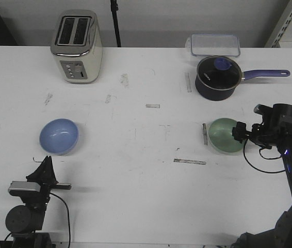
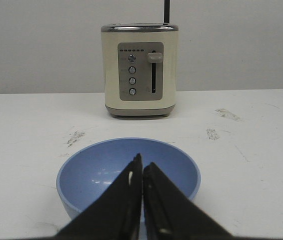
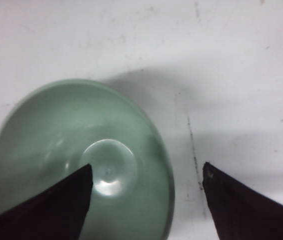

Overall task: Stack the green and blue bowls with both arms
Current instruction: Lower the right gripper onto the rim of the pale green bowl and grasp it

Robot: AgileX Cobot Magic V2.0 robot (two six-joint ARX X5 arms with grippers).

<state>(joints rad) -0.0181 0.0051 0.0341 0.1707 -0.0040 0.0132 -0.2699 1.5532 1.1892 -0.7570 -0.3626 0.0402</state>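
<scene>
On your left, the left claw [image 2: 142, 167] is pinched shut on nothing, held level well above the near edge of the worktop [image 1: 135, 170], just short of the blue bowl [image 1: 59, 136]. That bowl sits upright on the left side, with the toaster [image 1: 77, 45] well behind it. If you drive forward with the fingers level like this, they will likely pass over the bowl rather than take its rim, so lower and open them before you close in.

Towards the right, the green bowl [image 1: 225, 135] sits upright on the worktop, well apart from the blue one, with the dark saucepan [image 1: 218, 77] behind it and a clear lidded container [image 1: 214, 44] farther back. Your right claw [image 3: 146, 190] is spread wide and empty; in the wrist view one finger hangs over the bowl's inside and the other outside its rim. It looks set for a rim grip. The risk here is a shallow bite: the wall is smooth and curved, so the bowl could slip out or tip when lifted. Coming down too hard could also flip the bowl up on its edge.
</scene>
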